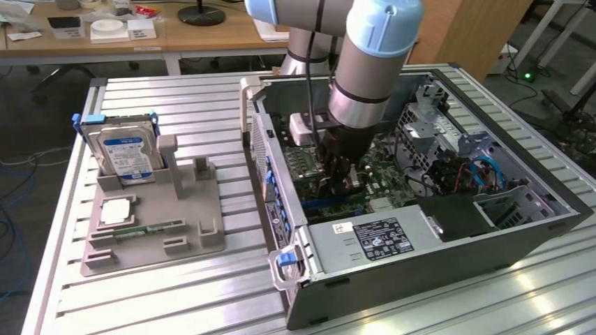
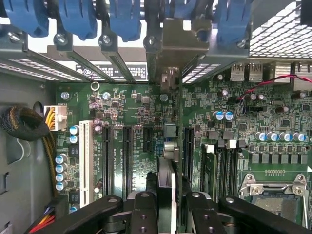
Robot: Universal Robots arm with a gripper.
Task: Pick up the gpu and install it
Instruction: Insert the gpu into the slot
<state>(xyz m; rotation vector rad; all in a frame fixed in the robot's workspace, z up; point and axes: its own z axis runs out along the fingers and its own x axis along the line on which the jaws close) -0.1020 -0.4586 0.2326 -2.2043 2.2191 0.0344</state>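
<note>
Grey sheet steel frames one open computer case on a slatted aluminium table, its single labelled power supply nearest in the exterior view. Beyond it, one robot arm reaches down over the green motherboard. Its gripper is clenched on the gpu, held edge-on between two black fingers above the expansion slots, pale bracket end toward the case's rear wall. At the exterior view's left, one grey fixture carries one upright hard drive, one square chip and one memory stick. A wooden desk stands behind.
</note>
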